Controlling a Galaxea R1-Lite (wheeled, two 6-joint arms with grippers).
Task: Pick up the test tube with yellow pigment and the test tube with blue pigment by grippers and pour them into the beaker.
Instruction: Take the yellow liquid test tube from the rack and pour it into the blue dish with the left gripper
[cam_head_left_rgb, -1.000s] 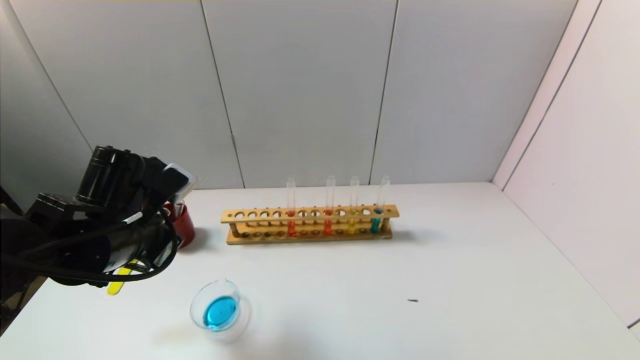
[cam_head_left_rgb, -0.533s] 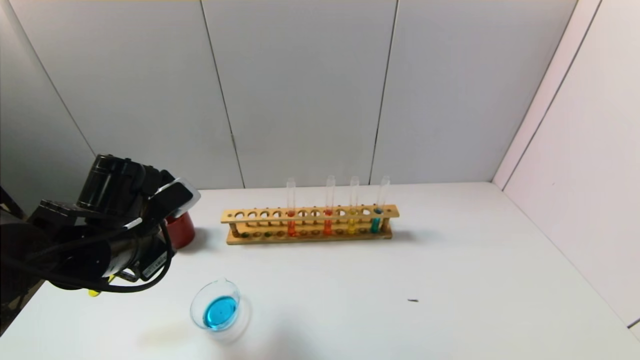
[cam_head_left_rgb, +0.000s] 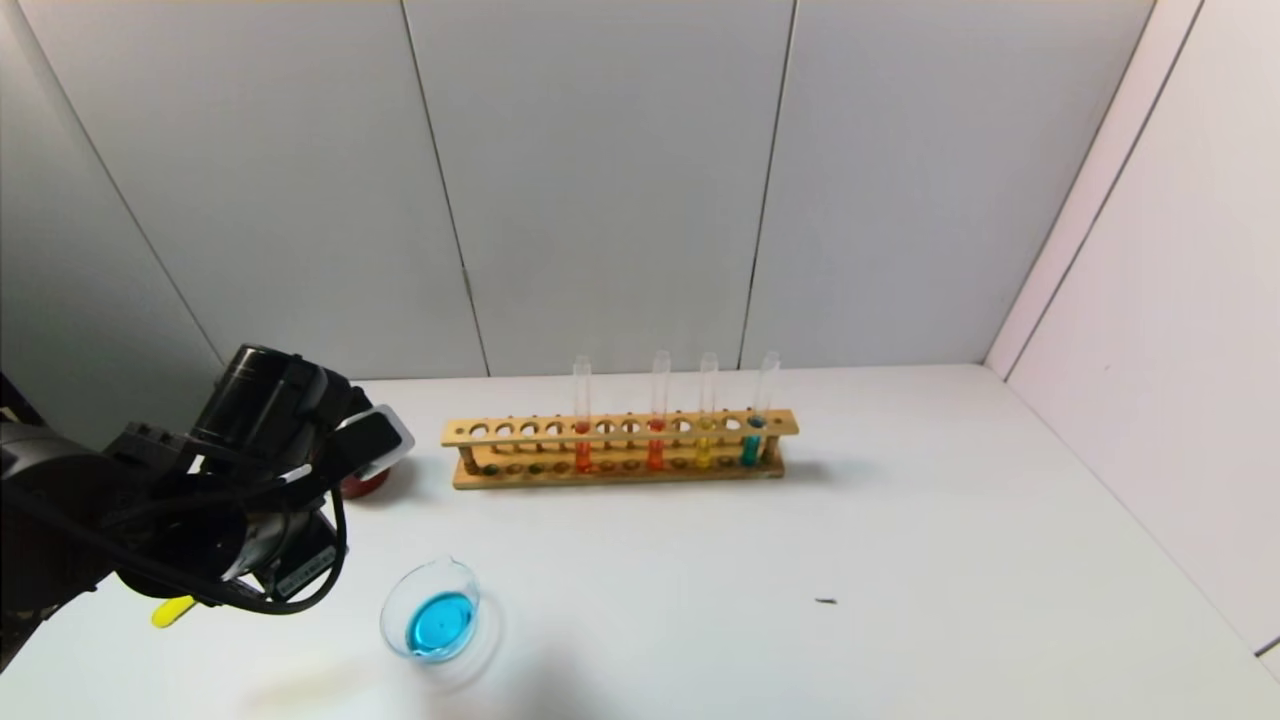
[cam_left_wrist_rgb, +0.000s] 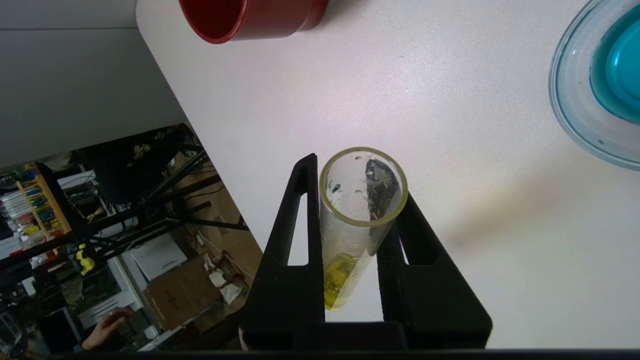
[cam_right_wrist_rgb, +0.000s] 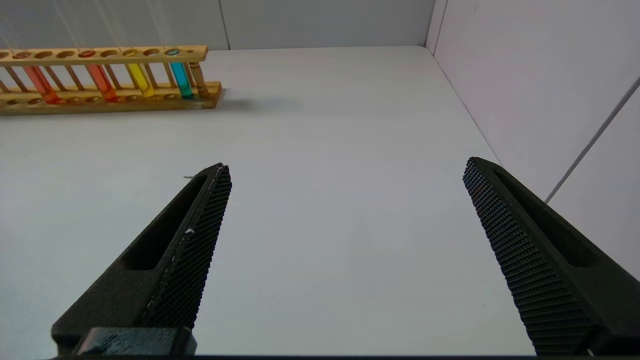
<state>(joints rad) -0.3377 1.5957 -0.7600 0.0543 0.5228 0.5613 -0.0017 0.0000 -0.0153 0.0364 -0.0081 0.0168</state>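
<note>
Item, left gripper (cam_left_wrist_rgb: 357, 235): black fingers pinched on the slim clear glass test tube with yellow pigment (cam_left_wrist_rgb: 357, 220), held over the white table (cam_head_left_rgb: 900, 520), left of and well apart from the low clear glass beaker (cam_head_left_rgb: 435, 620) already holding blue liquid. Item, handling advice: carry the tube mouth over the beaker rim first, then tip slowly, since a little yellow liquid sits at its bottom. Item, right gripper (cam_right_wrist_rgb: 345, 250): fingers spread wide, idle over bare table.
</note>
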